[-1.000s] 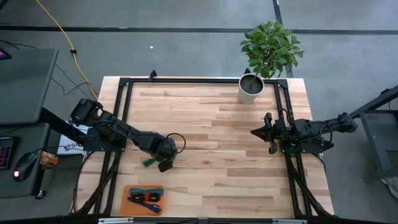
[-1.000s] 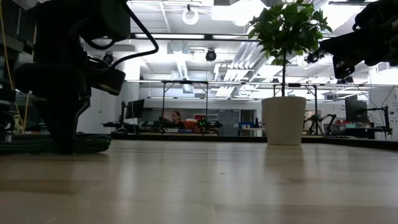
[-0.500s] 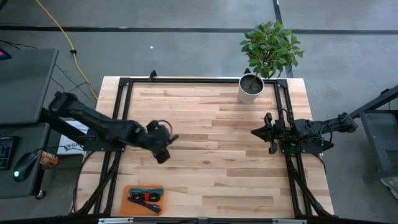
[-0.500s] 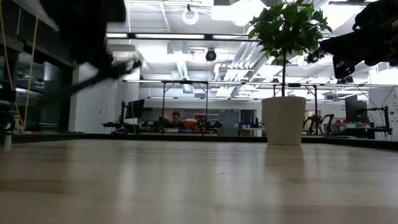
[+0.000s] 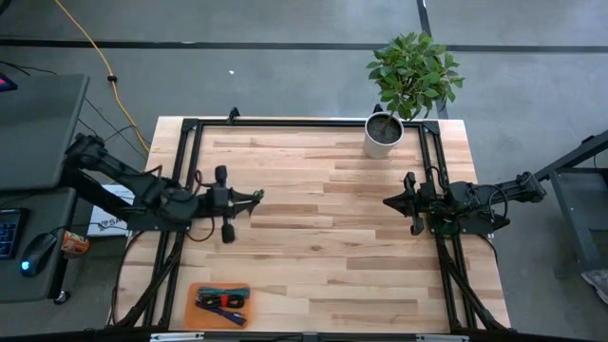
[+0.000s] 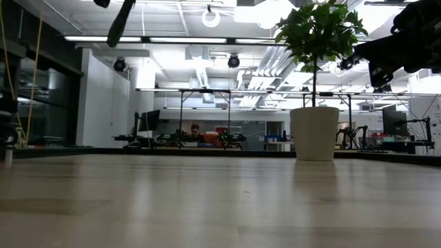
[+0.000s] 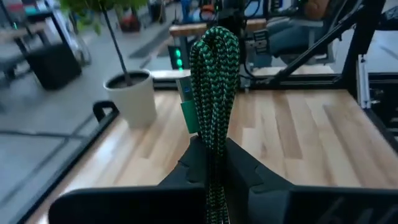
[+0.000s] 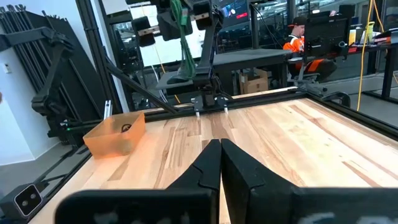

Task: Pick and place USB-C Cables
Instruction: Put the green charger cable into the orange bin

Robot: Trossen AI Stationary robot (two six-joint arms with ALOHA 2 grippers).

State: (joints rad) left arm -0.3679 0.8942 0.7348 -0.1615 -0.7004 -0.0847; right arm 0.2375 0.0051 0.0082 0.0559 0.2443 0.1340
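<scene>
The green cable bundle (image 7: 214, 87) is braided green and black. It sits in my left gripper (image 7: 214, 163), which hovers over the table's left half (image 5: 239, 200) and is shut on it. The orange tray (image 5: 218, 305) stands at the near left edge and holds the teal, red-and-black and purple-blue bundles (image 5: 223, 300). In the right wrist view the tray (image 8: 115, 134) shows far off, with the green bundle (image 8: 184, 43) high above the table. My right gripper (image 5: 410, 202) waits shut over the right edge. My left gripper pinches the green bundle's several strands (image 7: 215, 146) between its two fingers. The fingers lie level, pointing toward the table's right edge, and cross the upright bundle. The bundle's looped end (image 7: 216, 37) sticks up above the fingertips. The bundle is lifted clear of the table.
A potted plant (image 5: 385, 133) stands at the far right corner, also in the low view (image 6: 315, 132). Black frame rails (image 5: 185, 161) run along the table's sides. A yellow cord (image 5: 93, 46) lies on the floor beyond the far left. Bare wood fills the middle (image 5: 323, 218).
My left gripper has risen from the table with the green bundle, moved toward the far edge, and turned from pointing down to level. The bundle has gone from lying on the wood to lifted clear. In the low view the arm has left the tabletop.
</scene>
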